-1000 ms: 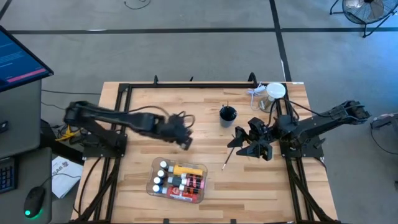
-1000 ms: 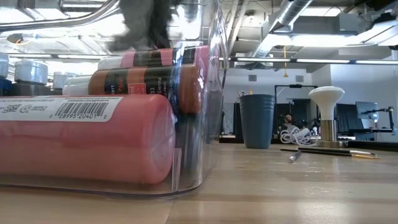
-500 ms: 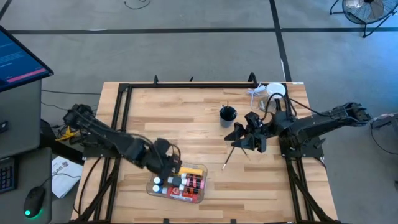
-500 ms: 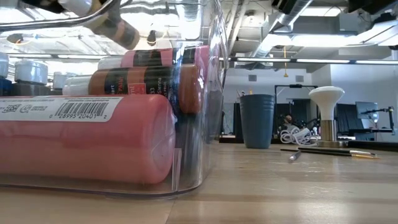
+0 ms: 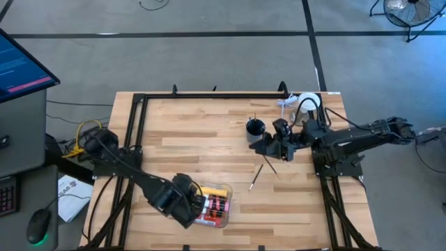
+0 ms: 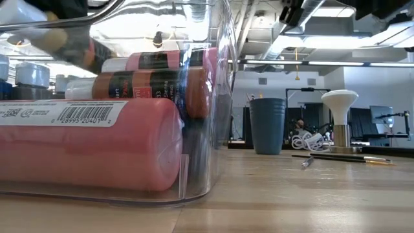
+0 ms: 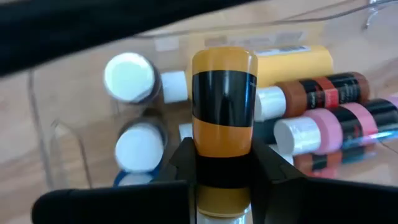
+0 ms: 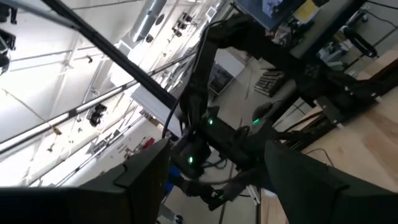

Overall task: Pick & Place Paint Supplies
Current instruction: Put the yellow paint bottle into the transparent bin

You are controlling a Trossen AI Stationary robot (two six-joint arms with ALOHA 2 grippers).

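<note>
The high view looks straight down on the tabletop [image 5: 209, 125], while the low view sits level against the clear bin [image 6: 213, 97] both share.

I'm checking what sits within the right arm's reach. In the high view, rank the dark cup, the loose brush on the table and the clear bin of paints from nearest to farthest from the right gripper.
From the right gripper:
1. Dark cup, just beyond it toward the table's far edge.
2. Loose brush, just on its near side; too close to the cup to rank firmly.
3. Clear bin, farthest, by the near edge under the left gripper.

A light wooden butcher-block table [image 5: 209, 132] stands on grey concrete floor [image 5: 209, 63] crossed by dark tape lines [image 5: 311, 28], beneath exposed silver ceiling ducts [image 6: 304, 13].
</note>
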